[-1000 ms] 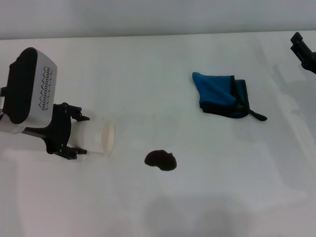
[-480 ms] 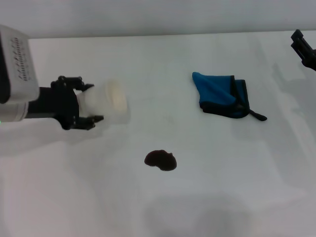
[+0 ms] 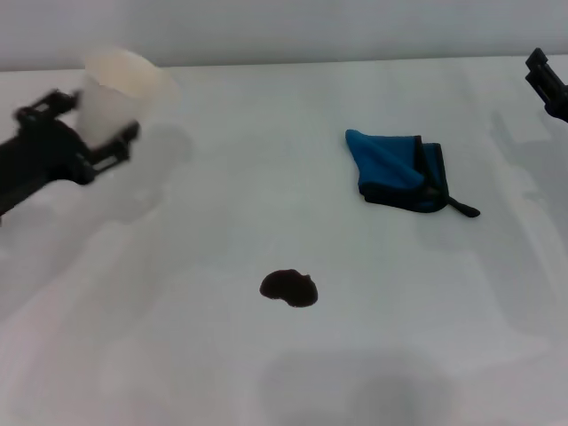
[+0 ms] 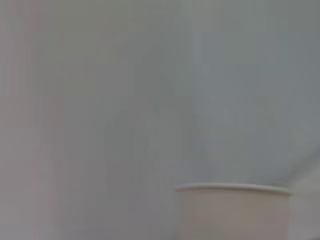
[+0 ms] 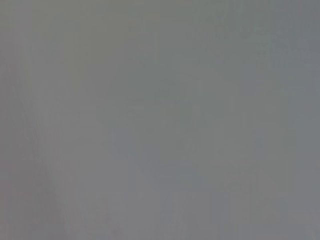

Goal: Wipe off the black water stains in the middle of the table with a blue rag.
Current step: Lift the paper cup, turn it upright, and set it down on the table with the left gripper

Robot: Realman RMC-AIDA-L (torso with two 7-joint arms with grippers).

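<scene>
Seemingly glossy black water stain point(image 3: 288, 288), oval

1 rag point(image 3: 398, 171), 1 stain point(image 3: 288, 288), 1 cup point(image 3: 114, 93)

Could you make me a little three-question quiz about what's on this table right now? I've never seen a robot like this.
1. True or false: the bright blue soft rag is lying on top of the small glossy black stain.
2. What is the left hand holding?
A. the blue rag
B. a white paper cup
C. nothing
3. Fill in: the right hand sits at the table's far ____ edge, away from the rag.

Key: 1. False, the two lie apart, the stain nearer the robot. 2. B. 3. right.
</scene>
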